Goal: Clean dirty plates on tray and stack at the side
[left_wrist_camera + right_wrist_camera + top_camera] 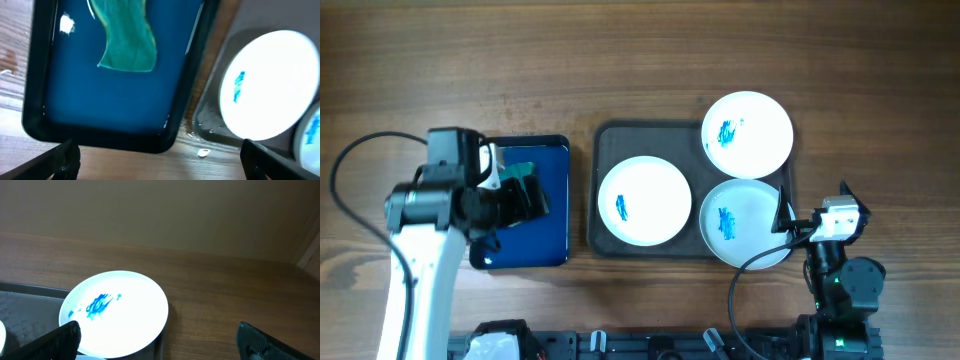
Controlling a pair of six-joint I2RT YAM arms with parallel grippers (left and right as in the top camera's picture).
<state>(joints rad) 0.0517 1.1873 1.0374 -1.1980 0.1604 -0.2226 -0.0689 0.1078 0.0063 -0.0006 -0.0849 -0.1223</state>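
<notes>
- Step, as I judged it: the very start. No plate was wiped, none stacked; first job was fetching the wiper.
- My left tool (525, 195) hung over the blue tray (545, 245), jaws wide, nothing in them. The green sponge (127, 40) lay in that tray, ahead of the tips in the wrist view.
- My right tool (787, 218) sat at the right edge of the near-right plate (740, 225), jaws also wide & empty. Neither tip touched the rim.
- All 3 plates were on the dark tray (620, 140), mid-bench (470, 60): left plate (644, 201), far-right plate (747, 134) and the near-right plate. Each had a blue smear.
- The 2 right-hand plates seemed to lap over the tray's rim.
- Next move, my guess: left tool down onto the sponge, closing on its middle, not a corner. It looked soft and curled, so prob. apt to fold or slip.
- After that, the right tool would need a low approach to catch a plate by its thin, shallow rim w/o tipping it off the tray edge.
- The stack spot was prob. the bench wood beside the tray.
</notes>
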